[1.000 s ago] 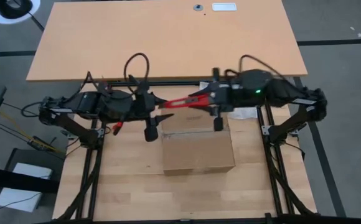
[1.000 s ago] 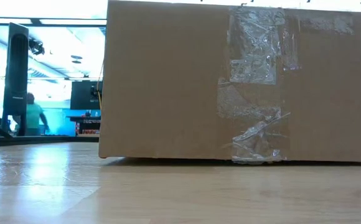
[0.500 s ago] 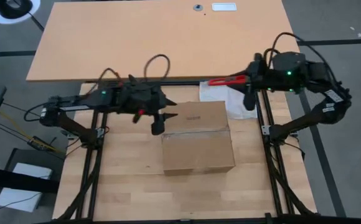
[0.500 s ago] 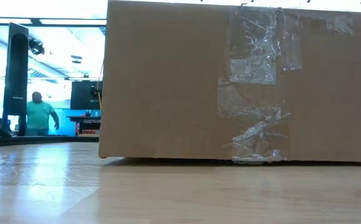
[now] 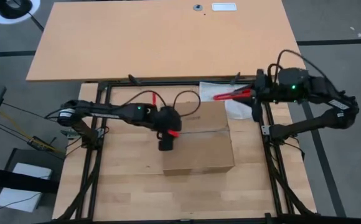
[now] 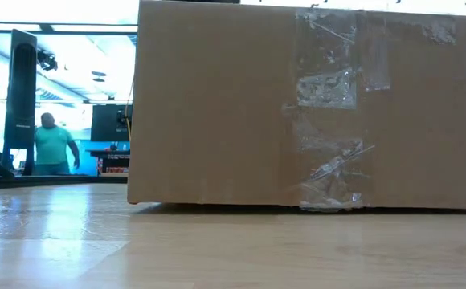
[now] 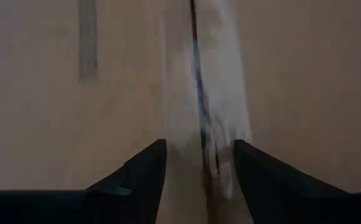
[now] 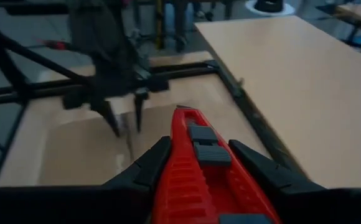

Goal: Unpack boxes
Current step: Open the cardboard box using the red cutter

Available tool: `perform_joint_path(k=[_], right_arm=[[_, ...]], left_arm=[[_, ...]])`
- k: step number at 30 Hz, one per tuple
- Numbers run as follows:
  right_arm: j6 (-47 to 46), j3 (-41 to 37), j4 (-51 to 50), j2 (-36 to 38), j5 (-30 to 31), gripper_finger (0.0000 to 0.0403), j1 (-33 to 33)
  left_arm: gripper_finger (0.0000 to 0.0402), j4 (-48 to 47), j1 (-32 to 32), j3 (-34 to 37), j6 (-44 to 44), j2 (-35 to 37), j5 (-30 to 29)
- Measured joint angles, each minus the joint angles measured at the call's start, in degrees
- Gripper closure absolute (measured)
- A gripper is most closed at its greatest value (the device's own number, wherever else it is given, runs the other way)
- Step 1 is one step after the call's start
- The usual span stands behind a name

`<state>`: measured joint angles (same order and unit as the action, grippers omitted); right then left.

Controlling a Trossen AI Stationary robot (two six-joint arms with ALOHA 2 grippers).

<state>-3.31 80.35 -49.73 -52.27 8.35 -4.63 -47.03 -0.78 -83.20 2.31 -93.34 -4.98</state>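
From above, the cardboard carton (image 5: 198, 138) sits closed at about the centre of the near wooden table (image 5: 131, 186), its taped centre seam (image 5: 199, 132) running from 9 to 3 o'clock; the left gripper (image 5: 165, 142) points down over the carton's 9 o'clock edge, right at the end of that seam, fingers spread with nothing between them; the right gripper (image 5: 250, 94) hangs off the carton's 2 o'clock corner, apart from it, clamped on the red-handled box cutter (image 5: 230, 96), whose tip points toward 9 o'clock; a white sheet lies on the table beneath the cutter, just beside the carton's far right corner; a second, larger tabletop (image 5: 168, 37) fills the 12 o'clock half.

At table height, the carton (image 6: 217, 104) fills most of the picture, standing flat on the table (image 6: 217, 249), with crinkled clear tape strips (image 6: 329, 104) down its face; a person in a green shirt (image 6: 54, 148) stands far back in the room at 9 o'clock.

From the left wrist, the two dark fingers (image 7: 146, 168) stand apart, straddling the taped seam (image 7: 202, 93) on the carton top just below them.

From the right wrist, the fingers (image 8: 146, 165) grip the red cutter (image 8: 196, 168) on both sides; beyond its tip the left gripper (image 8: 123, 118) stands over the carton (image 8: 75, 155).
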Motion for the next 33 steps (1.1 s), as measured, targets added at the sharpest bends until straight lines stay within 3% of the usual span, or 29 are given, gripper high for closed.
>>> perform_joint_path(k=[7,9,12,16,19,24,28,33], right_arm=[[-1.6,-12.6,9.7,2.9,-2.2,0.0265,2.6],[-1.6,-15.3,11.5,3.1,-2.2,0.0265,3.1],[-1.8,-19.7,15.1,3.1,-2.2,0.0265,3.8],[-2.4,-26.2,20.9,3.1,-3.7,0.0265,5.1],[-4.3,-30.8,25.2,3.0,-5.7,0.0265,6.9],[-9.7,-36.3,31.3,3.0,-6.6,0.0265,12.5],[-12.1,-38.7,33.8,2.5,-3.3,0.0265,17.5],[-12.1,-38.8,35.6,1.7,6.8,0.0265,21.2]], left_arm=[[0.0205,-23.7,0.5,0.0,1.9,4.0,-9.8],[0.0209,-26.5,1.5,0.0,2.0,7.0,-12.0],[0.0218,-26.0,3.2,0.0,-2.2,12.6,-10.9],[0.0226,-19.4,3.6,-0.2,-10.3,18.2,-4.9],[0.0226,-16.5,1.7,-0.2,-14.6,19.8,-1.6],[0.0227,-17.0,-4.5,-0.2,-14.7,18.9,0.8],[0.0227,-17.2,-10.8,-0.2,-14.6,17.0,0.9],[0.0227,-17.4,-18.2,0.0,-14.3,12.7,-0.9]])
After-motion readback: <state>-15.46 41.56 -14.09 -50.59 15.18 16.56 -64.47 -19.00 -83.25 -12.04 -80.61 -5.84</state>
